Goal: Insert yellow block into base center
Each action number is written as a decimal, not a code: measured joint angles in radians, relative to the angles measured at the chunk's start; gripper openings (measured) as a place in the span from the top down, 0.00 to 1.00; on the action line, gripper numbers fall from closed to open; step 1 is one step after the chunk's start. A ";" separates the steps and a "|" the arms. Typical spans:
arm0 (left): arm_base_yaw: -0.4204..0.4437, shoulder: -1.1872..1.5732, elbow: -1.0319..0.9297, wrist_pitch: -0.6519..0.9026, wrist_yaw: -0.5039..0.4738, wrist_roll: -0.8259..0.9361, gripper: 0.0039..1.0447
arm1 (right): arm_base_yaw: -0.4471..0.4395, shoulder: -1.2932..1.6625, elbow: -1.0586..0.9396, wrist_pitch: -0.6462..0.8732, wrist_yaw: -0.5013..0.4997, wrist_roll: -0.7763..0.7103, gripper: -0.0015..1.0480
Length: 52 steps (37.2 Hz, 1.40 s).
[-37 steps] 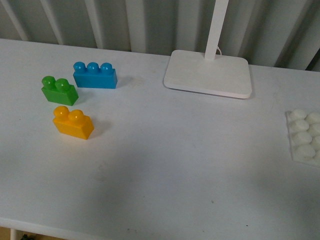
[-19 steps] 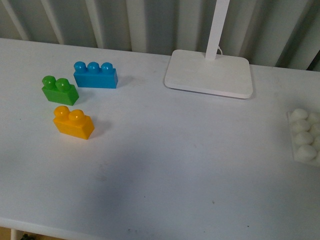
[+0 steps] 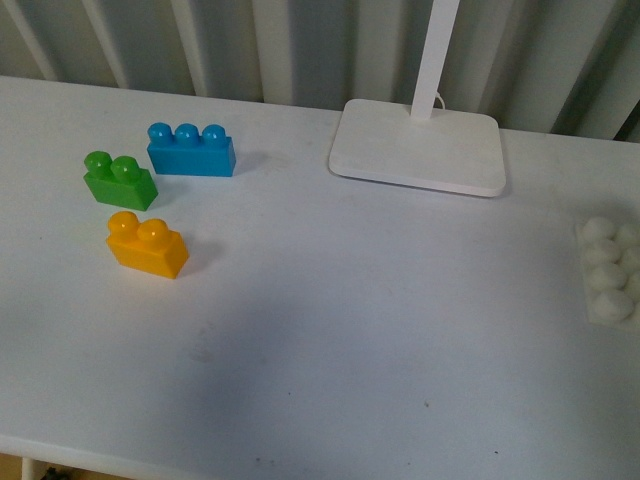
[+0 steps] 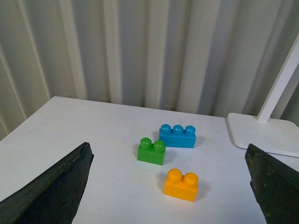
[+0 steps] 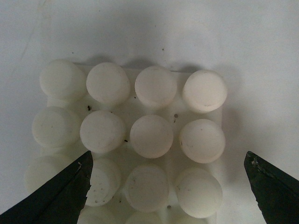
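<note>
Yellow block (image 3: 147, 246): sits free on table (image 3: 330, 340), far left, studs up, flat on its underside. Stands just in front of green block (image 3: 119, 181), with blue block (image 3: 190, 150) further back; touches neither. Long axis through the two studs, mostly crosswise to the robot, skewed so that the right end comes a little nearer. Not gripped, not lifted.

Base (image 3: 610, 270): at the far right edge of the front view, partly cut off, well apart from the block. Lamp foot (image 3: 418, 148) further back, between the two. From the right wrist view, every visible stud bare, centre free.

By this reading, nothing of the task done yet. Left to do: grasp, lift, carry across the table, square up with the stud grid, press down onto the centre studs.

Left gripper (image 4: 167, 150): fingers spread wide, empty, faces the three blocks from well short of them. Right gripper (image 5: 167, 156): likewise spread wide, empty, hangs over the base and clasps nothing. Neither arm visible in the front view.
</note>
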 joint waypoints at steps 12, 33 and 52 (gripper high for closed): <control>0.000 0.000 0.000 0.000 0.000 0.000 0.06 | 0.030 0.064 0.051 -0.040 -0.026 0.035 0.09; 0.000 0.000 0.000 0.000 0.000 0.000 0.06 | 0.367 0.049 0.045 -0.095 0.056 0.223 0.09; 0.000 0.000 0.000 0.000 0.000 0.000 0.06 | 0.693 0.208 0.340 -0.230 0.184 0.494 0.09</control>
